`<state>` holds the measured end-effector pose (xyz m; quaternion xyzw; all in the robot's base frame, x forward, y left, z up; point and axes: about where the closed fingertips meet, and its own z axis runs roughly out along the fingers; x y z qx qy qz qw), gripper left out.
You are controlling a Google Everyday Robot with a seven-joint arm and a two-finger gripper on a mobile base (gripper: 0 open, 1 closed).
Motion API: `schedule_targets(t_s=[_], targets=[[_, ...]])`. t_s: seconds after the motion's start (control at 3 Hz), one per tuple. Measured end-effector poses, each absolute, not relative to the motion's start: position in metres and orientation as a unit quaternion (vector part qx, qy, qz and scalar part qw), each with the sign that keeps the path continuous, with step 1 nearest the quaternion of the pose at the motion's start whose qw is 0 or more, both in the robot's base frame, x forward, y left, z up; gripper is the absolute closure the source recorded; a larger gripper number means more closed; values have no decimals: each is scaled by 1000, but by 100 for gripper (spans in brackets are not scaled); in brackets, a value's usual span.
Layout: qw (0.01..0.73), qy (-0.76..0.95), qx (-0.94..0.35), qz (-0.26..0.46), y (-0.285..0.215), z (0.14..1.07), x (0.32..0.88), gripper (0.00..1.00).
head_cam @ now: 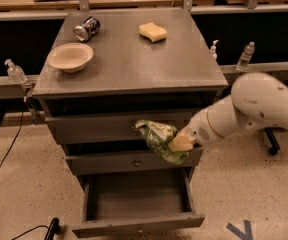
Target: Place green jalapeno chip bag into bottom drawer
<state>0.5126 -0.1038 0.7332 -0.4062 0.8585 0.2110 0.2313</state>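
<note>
The green jalapeno chip bag (158,140) is a wrinkly green foil bag with white print, held in the air in front of the middle drawer. My gripper (180,144) is shut on the bag's right side, at the end of the white arm that comes in from the right. The bottom drawer (138,223) is pulled open below the bag; its inside shows as a bare grey tray. The bag hangs above the drawer's back right part.
A grey cabinet top (134,59) holds a beige bowl (70,57), a tipped soda can (86,28) and a yellow sponge (153,32). The two upper drawers (94,129) are closed. Bottles stand on the rail at left (15,72) and right (245,56).
</note>
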Motion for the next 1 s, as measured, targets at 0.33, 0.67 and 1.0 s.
schedule_targets(t_s=[0.33, 0.67, 1.0], targets=[[235, 850, -349, 316, -82, 655, 491, 100], [223, 836, -327, 380, -63, 610, 482, 100], [215, 835, -321, 393, -60, 596, 479, 100]])
